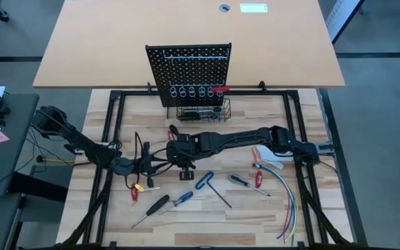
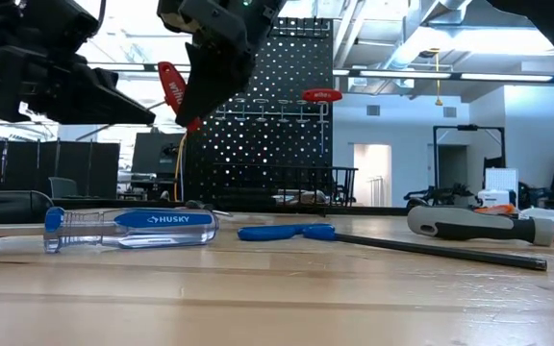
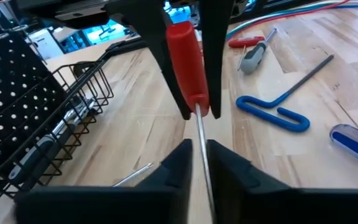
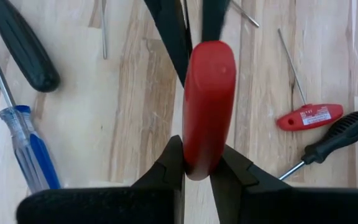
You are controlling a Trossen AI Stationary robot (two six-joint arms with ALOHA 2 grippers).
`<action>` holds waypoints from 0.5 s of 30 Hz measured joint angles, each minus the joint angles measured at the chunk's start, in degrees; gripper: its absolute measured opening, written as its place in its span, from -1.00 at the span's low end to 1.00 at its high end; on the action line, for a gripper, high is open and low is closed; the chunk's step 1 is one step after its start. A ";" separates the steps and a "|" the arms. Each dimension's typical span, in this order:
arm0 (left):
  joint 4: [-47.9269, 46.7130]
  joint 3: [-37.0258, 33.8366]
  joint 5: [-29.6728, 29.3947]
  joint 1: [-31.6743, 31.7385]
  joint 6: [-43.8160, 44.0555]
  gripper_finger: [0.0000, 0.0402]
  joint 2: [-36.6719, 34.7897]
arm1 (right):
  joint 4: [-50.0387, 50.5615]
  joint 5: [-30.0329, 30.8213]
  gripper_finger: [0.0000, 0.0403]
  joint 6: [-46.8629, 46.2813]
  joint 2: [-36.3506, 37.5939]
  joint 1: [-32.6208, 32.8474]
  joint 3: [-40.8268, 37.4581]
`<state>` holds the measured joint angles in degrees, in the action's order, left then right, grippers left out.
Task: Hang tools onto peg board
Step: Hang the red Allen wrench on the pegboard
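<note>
Red-handled screwdriver (image 3: 185, 62) held in the air in front of the peg board (image 1: 189, 66), above the table. Right gripper (image 4: 196, 163) clamped on the handle; left gripper (image 3: 196, 163) pinched together on the thin steel shaft. Judged light and rigid; smooth handle may slip, shaft may twist between pads. Better hold: handle. Blue hex key (image 3: 277, 112) lies farther from the board

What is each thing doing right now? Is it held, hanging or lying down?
red screwdriver, held up by both grippers.
left gripper, shut on its shaft.
right gripper, shut on its handle.
peg board, upright.
red-handled tool, hanging in a peg board ring.
blue screwdriver, lying flat on the table.
blue hex key, lying flat on the table.
</note>
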<state>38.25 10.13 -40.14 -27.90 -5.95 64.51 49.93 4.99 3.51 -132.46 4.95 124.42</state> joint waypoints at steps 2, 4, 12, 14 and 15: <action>-0.10 0.00 0.09 0.00 0.41 -0.96 -0.02 | 0.02 0.02 -0.75 -0.04 0.00 0.00 0.00; -0.27 0.00 0.14 0.14 0.89 -0.97 -0.02 | -0.14 0.09 -0.74 0.00 0.00 -0.02 0.00; 0.06 -1.68 -1.00 0.64 2.67 -0.99 -0.55 | 0.87 -1.20 -0.50 4.23 0.07 0.01 0.02; 2.10 -3.04 -1.78 0.66 2.86 -0.99 -1.56 | 4.04 -2.79 -0.42 4.51 0.11 -0.24 -0.08; 3.56 -3.79 -1.91 0.61 2.89 -0.99 -2.33 | 4.03 -3.44 -0.38 4.31 0.21 -0.42 -0.97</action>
<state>41.81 6.34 -42.05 -27.29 -3.06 62.18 53.96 1.55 7.82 -132.25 4.53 123.45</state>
